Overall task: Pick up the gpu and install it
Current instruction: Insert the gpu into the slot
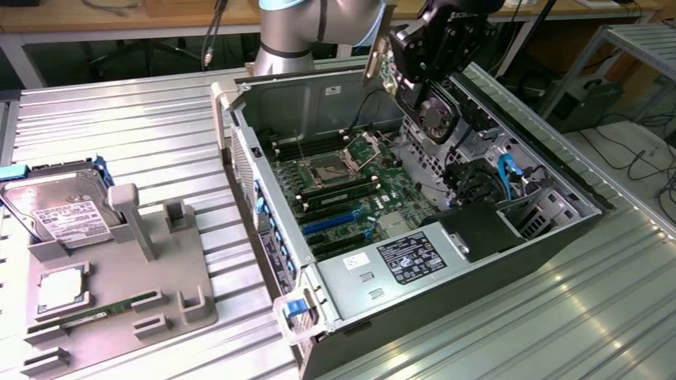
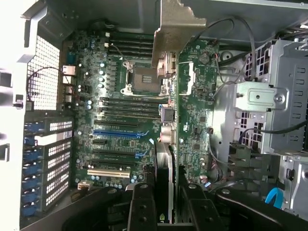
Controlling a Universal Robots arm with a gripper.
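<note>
The arm [image 1: 306, 24] comes in from the far side and bends down over the open case [image 1: 476, 317]. Its gripper [image 2: 168, 190] points down into the case. It is partly closed, and its two black fingers [image 2: 142, 207] squeeze the gpu [image 1: 436, 111] between them.

The gpu hangs in the air above the green board [image 1: 349, 178]. It stands on its thin edge, not flat. In the exterior view its fan [image 1: 435, 113] side shows, just under the gripper. Its long side runs from the fingers out to the silver bracket [image 2: 175, 24], which points at the far wall of the case. In the wrist view that long side runs across the blue slots [image 2: 113, 132], not along them.
</note>
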